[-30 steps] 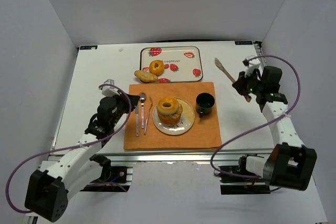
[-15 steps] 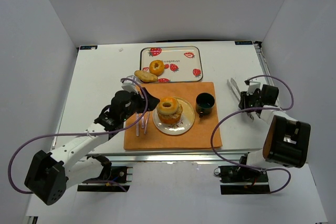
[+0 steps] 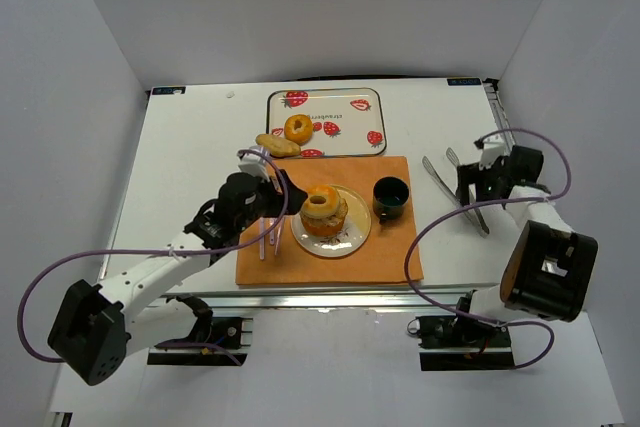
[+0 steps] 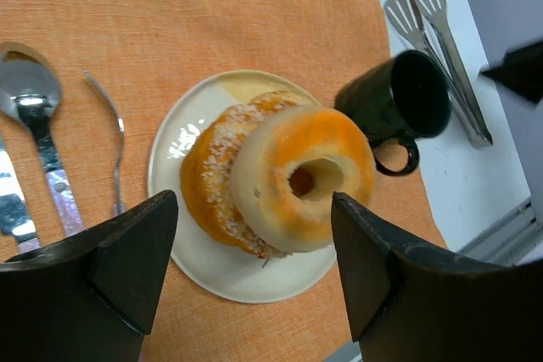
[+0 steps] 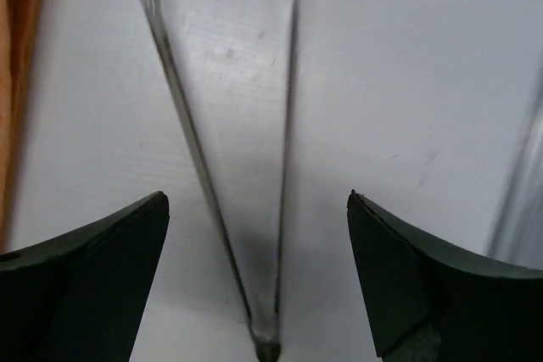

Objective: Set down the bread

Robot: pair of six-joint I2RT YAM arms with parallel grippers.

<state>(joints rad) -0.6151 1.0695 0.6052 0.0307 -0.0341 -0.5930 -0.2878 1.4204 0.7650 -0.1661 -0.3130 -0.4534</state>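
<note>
— Anything to note on the left arm point(image 3: 150, 282)?
— White link shells, black joint housings, a bulky black base point(image 3: 88, 332). Trailed by a purple cable point(image 3: 24, 307) in a wide loop.
— And on the right arm point(image 3: 530, 215)?
— Same white and black, same purple cable point(image 3: 408, 265), with a pale cut-out in the black base point(image 3: 575, 292).
— Fingers point(image 4: 127, 260)?
— Dark, matte, wedge-shaped, alike in both wrist views.

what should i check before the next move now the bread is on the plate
1. left hand open, holding nothing: ok
2. top bread rests on lower bread, on the plate: ok
3. stack steady: cannot tell
4. right hand open, tongs lying on the table: ok
5. mug apart from the plate: ok
</note>
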